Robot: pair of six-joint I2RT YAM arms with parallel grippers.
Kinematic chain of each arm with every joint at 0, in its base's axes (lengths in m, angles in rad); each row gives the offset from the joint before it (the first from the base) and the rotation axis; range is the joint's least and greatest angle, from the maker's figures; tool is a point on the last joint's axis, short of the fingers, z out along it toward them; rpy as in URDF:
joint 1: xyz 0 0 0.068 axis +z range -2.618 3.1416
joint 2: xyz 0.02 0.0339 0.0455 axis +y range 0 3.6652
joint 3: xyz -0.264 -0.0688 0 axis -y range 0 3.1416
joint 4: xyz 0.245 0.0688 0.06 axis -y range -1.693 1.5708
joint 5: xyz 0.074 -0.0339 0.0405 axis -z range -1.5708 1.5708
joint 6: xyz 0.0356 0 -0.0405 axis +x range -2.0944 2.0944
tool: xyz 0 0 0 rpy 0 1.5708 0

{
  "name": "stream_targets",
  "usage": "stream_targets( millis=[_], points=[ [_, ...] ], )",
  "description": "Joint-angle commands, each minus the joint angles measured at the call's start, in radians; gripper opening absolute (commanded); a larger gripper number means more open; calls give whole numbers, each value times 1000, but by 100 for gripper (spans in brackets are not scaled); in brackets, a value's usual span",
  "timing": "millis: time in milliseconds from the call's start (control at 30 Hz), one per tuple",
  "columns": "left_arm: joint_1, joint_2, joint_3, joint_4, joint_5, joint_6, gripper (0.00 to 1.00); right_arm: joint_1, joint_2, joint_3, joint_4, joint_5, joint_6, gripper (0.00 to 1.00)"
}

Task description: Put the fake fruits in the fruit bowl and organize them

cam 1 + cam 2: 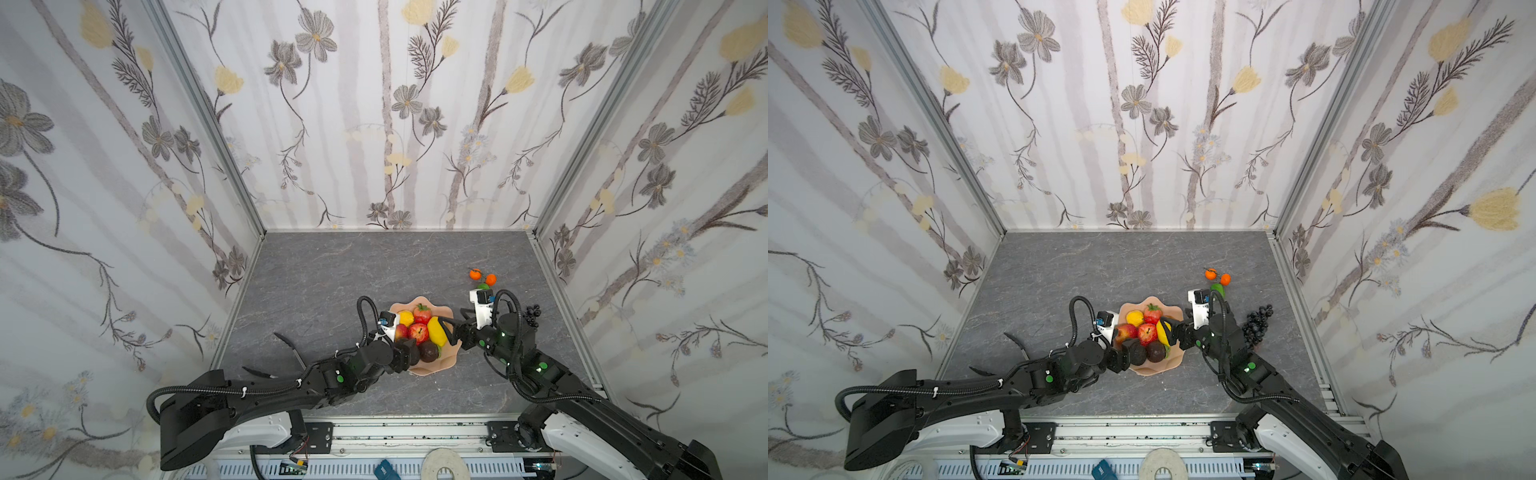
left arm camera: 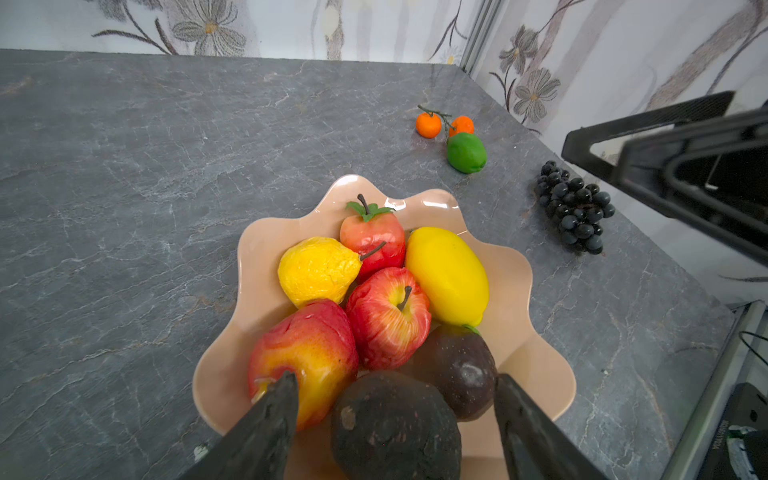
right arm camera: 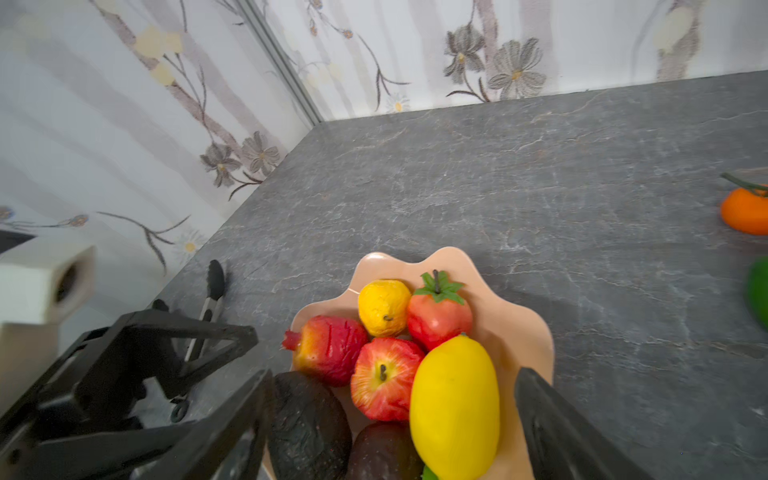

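Note left gripper [image 2: 395, 380] spread astride an avocado [image 2: 395, 428], right gripper [image 3: 392, 374] spread astride the lemon [image 3: 455, 407], both over the fruit bowl [image 2: 257, 249]. Find oranges [image 1: 1210, 274], lime [image 1: 1217, 289], grape bunch [image 1: 1258, 324] loose at the bowl's one to three o'clock. Expect light, slick plastic; pinch the bunch across its middle.

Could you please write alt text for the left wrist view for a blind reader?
A scalloped peach bowl holds seven fake fruits; the open left gripper straddles a dark avocado. Two oranges, a lime and black grapes lie on the grey table.
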Motion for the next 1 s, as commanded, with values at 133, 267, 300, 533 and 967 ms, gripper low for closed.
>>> stream_targets(
  millis=[133,267,300,533,967],
  points=[
    [47,-170,-12,-81,-61,30,83,-264,152,125,-154,-52,-43,89],
    [121,-305,-56,-128,-40,21,87,-415,352,226,-229,-98,-42,89],
    [136,-335,-67,-143,-36,20,87,-436,394,245,-238,-101,-42,89],
    [250,-533,-144,-274,5,-26,92,-502,623,390,-249,-96,-53,87],
    [296,-705,-238,-350,47,-54,100,-532,905,590,-313,-7,-74,79]
  ],
)
